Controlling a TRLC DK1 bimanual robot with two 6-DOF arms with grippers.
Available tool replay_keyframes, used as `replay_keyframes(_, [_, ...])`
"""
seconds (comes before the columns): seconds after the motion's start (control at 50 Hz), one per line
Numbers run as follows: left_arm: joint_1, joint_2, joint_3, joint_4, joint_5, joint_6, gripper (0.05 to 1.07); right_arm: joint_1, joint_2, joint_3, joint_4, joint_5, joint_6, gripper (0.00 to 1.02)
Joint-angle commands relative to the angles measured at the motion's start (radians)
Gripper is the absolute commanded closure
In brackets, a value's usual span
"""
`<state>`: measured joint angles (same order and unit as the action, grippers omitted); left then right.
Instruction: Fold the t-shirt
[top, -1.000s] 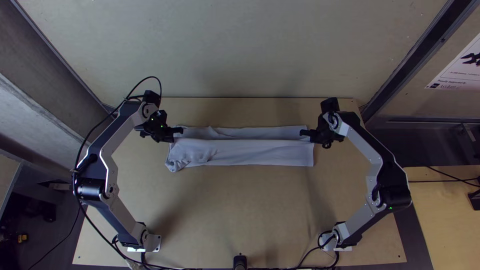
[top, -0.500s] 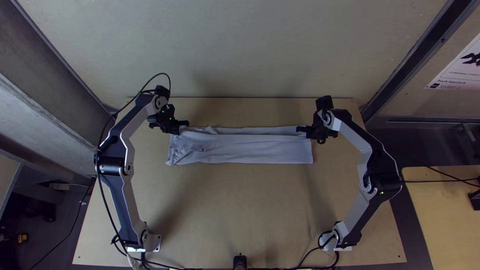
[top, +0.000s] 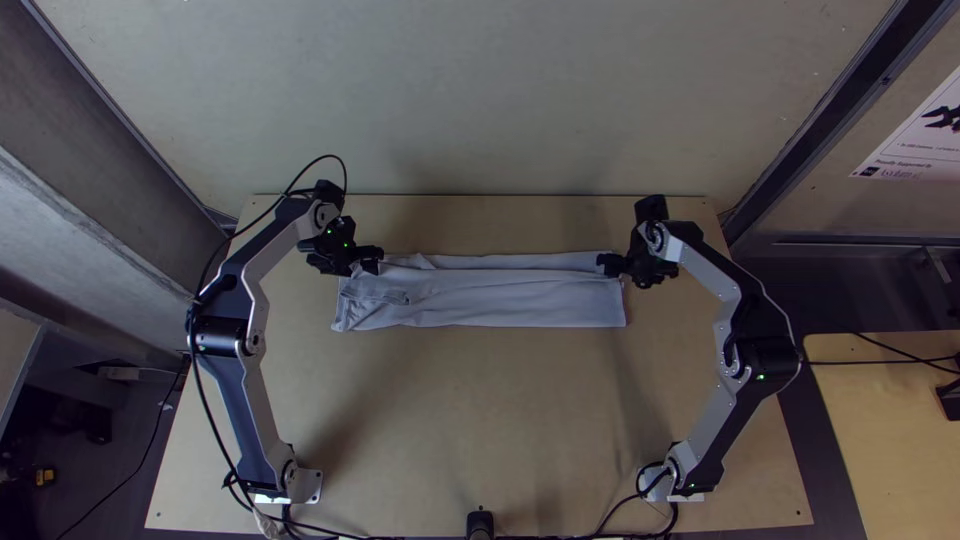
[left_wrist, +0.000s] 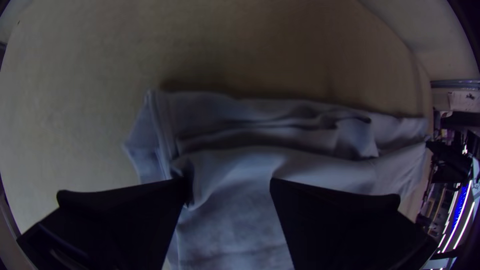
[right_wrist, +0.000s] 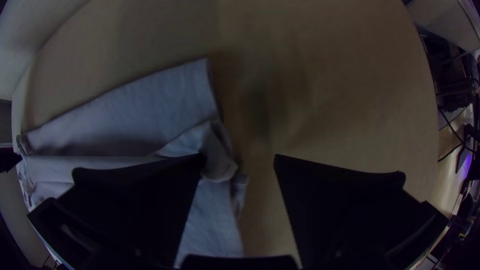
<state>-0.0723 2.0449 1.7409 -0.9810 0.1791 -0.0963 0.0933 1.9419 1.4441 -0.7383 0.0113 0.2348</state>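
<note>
T-shirt (top: 490, 302) lies as a long, narrow folded strip across the table (top: 480, 420). Lengthwise folding looks mostly done (ends slightly rumpled); flattening and shortening the strip probably remain. Left gripper (left_wrist: 229, 185) and right gripper (right_wrist: 240, 162), at opposite ends, stand wide apart-fingered.

There is room over the near tabletop (top: 480, 420), but the left arm (top: 245, 405) and right arm (top: 727, 418) bar either side.
</note>
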Motion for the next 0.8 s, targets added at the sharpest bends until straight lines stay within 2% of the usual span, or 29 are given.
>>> replay_keyframes(0.0, [0.032, -0.114, -0.057, -0.015, 0.056, -0.019, 0.10, -0.024, -0.103, -0.025, -0.003, 0.009, 0.015, 0.05])
replay_keyframes(0.2, [0.129, -0.256, -0.118, -0.008, 0.230, -0.031, 0.10, -0.047, -0.247, -0.025, 0.005, 0.033, 0.015, 0.05])
replay_keyframes(0.44, [0.258, -0.347, -0.251, 0.021, 0.333, 0.049, 0.10, -0.046, -0.391, -0.014, 0.007, 0.029, 0.011, 0.04])
replay_keyframes(0.56, [0.325, -0.348, -0.291, 0.022, 0.434, 0.101, 0.10, -0.044, -0.426, 0.030, 0.007, 0.021, -0.003, 0.04])
replay_keyframes(0.78, [0.387, -0.267, -0.314, 0.059, 0.528, 0.159, 0.10, -0.038, -0.489, 0.099, 0.005, -0.001, -0.005, 0.04])
